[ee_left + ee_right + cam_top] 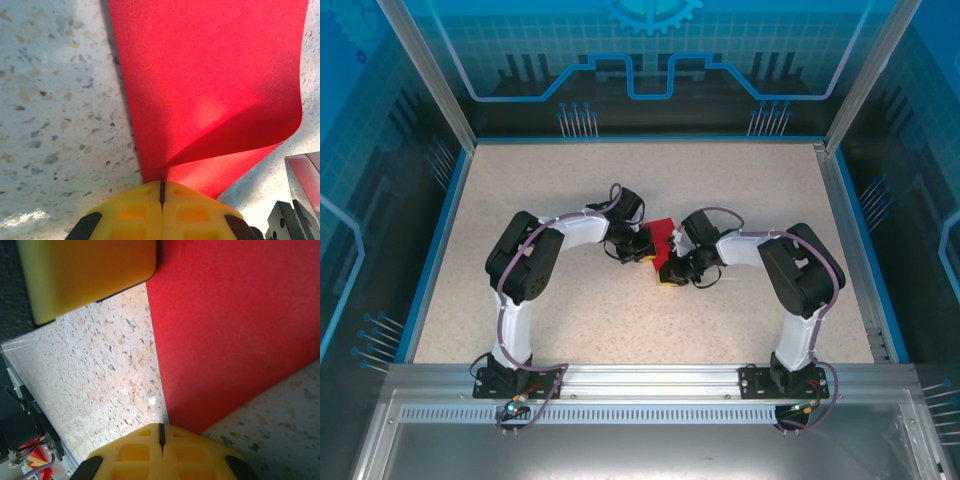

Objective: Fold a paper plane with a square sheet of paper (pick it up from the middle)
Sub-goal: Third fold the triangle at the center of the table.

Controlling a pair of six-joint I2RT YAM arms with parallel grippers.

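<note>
Speckled beige bench point(620, 320) inside a blue-panelled enclosure. Item: square sheet of paper point(663, 231), red, at bench centre between the two arms, one portion curling up from the surface. Left tool point(161, 192): yellow fingers pressed together, pinching the sheet's near edge. Right tool point(161, 432): yellow fingers pressed together, pinching a corner of the same sheet, just beside the left tool.

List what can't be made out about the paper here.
- Top view: paper partly covered by the left hand and right hand; folds too small to read.
- Left wrist: far edge cut by the frame top; curled flap hides what lies beneath.
- Right wrist: top and right edges cut by the frame.
</note>
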